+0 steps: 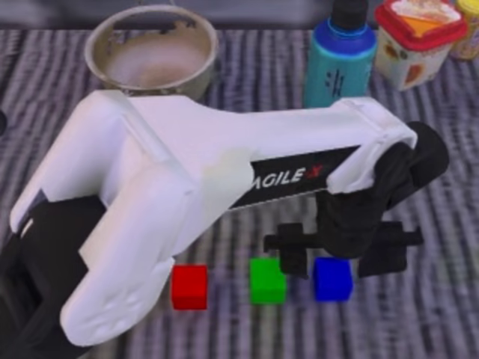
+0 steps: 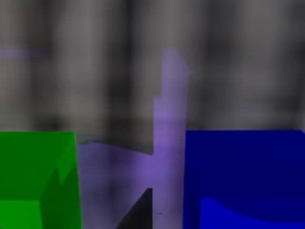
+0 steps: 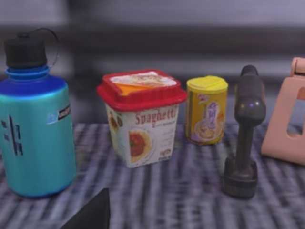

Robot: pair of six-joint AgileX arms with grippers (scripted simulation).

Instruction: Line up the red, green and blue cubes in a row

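The left arm (image 1: 187, 187) stretches low across the striped table (image 1: 419, 314), its gripper (image 1: 337, 258) spread open astride the blue cube (image 1: 332, 279), beside the green cube (image 1: 267, 280) and red cube (image 1: 188, 286) in a row.

Left arm (image 1: 224, 164): "AGILE X" on black strip along white link. Tub (image 3: 141, 117): "Spaghetti" in red. Bottle (image 3: 35, 129) label and yellow can (image 3: 206, 110) print unreadable.

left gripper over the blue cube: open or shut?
Open. In the top view the left gripper has its fingers spread either side of the blue cube, clear of it; the cube sits flat beside the green cube.
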